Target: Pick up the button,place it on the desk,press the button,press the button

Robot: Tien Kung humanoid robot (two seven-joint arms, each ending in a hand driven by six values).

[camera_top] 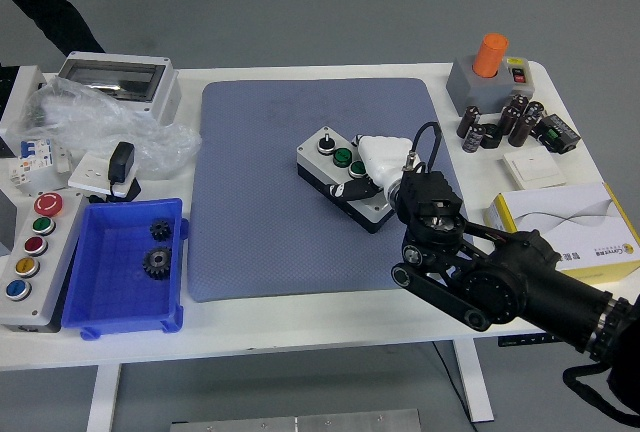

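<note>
- Right hand clamped on button box, mid-mat.
- Capacitors, yellow box near desk's right edge; blue tray front-left.

White table; grey floor beyond.

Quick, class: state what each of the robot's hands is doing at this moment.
Left hand: not in view.
Right hand: closed on the button box, which sits on the blue mat.
</note>
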